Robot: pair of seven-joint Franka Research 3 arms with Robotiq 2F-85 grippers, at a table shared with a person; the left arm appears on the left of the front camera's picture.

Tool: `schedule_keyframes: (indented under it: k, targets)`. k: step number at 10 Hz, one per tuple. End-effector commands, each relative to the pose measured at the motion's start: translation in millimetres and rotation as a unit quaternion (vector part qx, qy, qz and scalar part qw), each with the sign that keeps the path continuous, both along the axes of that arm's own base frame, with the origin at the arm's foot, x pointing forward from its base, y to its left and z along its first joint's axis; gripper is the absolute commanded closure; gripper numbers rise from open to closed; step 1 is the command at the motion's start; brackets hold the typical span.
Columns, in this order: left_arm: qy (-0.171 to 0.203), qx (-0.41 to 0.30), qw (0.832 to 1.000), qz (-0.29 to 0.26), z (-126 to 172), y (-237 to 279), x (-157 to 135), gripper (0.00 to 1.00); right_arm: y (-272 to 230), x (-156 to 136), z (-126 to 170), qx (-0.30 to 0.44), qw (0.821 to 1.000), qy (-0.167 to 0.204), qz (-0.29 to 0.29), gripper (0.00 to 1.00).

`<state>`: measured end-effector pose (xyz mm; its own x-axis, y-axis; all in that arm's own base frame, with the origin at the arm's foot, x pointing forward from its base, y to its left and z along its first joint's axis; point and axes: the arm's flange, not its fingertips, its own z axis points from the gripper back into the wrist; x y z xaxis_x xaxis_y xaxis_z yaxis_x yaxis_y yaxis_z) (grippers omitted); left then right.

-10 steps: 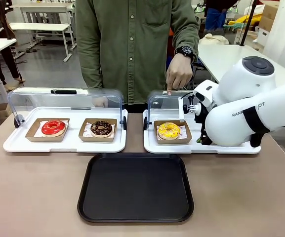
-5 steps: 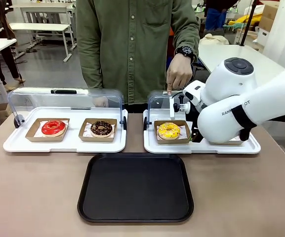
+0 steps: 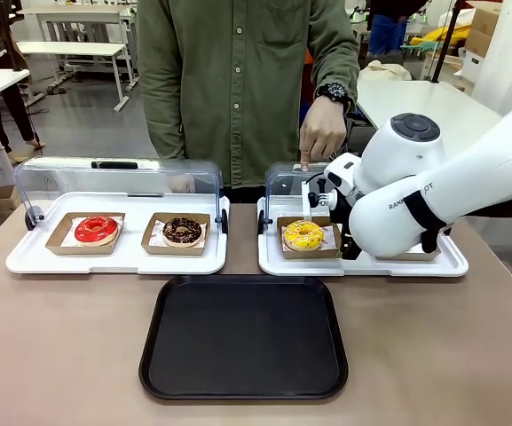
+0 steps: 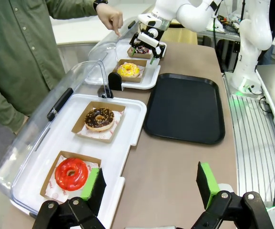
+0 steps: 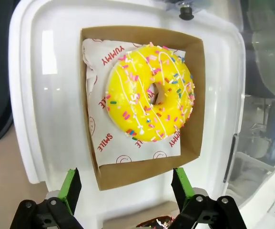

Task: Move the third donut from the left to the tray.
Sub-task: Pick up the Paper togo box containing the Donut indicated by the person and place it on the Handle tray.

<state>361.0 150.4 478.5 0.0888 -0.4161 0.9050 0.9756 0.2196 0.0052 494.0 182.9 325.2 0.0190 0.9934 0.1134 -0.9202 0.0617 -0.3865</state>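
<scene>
- Left pincer (image 4: pixel 150 183) – released, jaws wide, hanging over the bench's near side beside the red-iced donut (image 4: pixel 71 173). It is well apart from the task's thing, so this arm is the farther one.
- The tray (image 3: pixel 242 337) – black and bare, on the bench between the robot and the two white display trays, just in front of the gap between them.
- Right pincer (image 5: pixel 127 186) – released, holding nothing, poised over the near edge of the cardboard square (image 5: pixel 142 177).
- The third donut (image 5: pixel 132 95) – lies straight ahead along the fingers, set slightly toward the right-hand finger in the wrist view. It is a ring with no long axis, and the square's edges run roughly parallel to the fingers. It rests in the white display tray (image 5: pixel 42 119), not yet lifted.
- Paper liner (image 5: pixel 96 86) – printed "YUMMY" and "SMILE".
- Right arm's casing – lettering partly hidden, reading "RANK…OT".
- Person's hand (image 3: pixel 320 133) – fingertip on the raised clear lid (image 3: pixel 284 185).
</scene>
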Motion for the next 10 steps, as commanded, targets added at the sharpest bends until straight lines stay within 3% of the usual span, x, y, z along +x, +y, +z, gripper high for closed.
schedule_keyframes:
  k: [1, 6, 7, 8, 9, 10]
  targets:
    - [-0.013, -0.010, 1.000, -0.004, 2.5, 0.1, 0.2, 0.00, 3.2, 12.4, -5.3, -0.008, 1.000, 0.002, -0.008, 0.00]
    - [-0.013, -0.010, 1.000, -0.004, 2.5, 0.1, 0.2, 0.00, 3.8, 16.8, -14.8, -0.008, 1.000, 0.012, -0.008, 0.00]
    - [-0.013, -0.010, 1.000, -0.004, 2.5, 0.1, 0.2, 0.00, 3.8, 16.7, -16.0, -0.005, 1.000, 0.020, -0.010, 0.60]
    - [-0.013, -0.010, 1.000, -0.004, 2.5, 0.1, 0.2, 0.00, 2.8, 18.0, -17.3, -0.004, 1.000, 0.024, -0.011, 0.60]
    - [-0.013, -0.010, 1.000, -0.004, 2.5, 0.1, 0.2, 0.00, 2.4, 18.1, -18.5, -0.007, 1.000, 0.028, -0.011, 1.00]
    - [-0.013, -0.010, 1.000, -0.004, 2.5, 0.1, 0.2, 0.00, 2.0, 18.4, -18.5, -0.007, 0.999, 0.031, -0.012, 0.62]
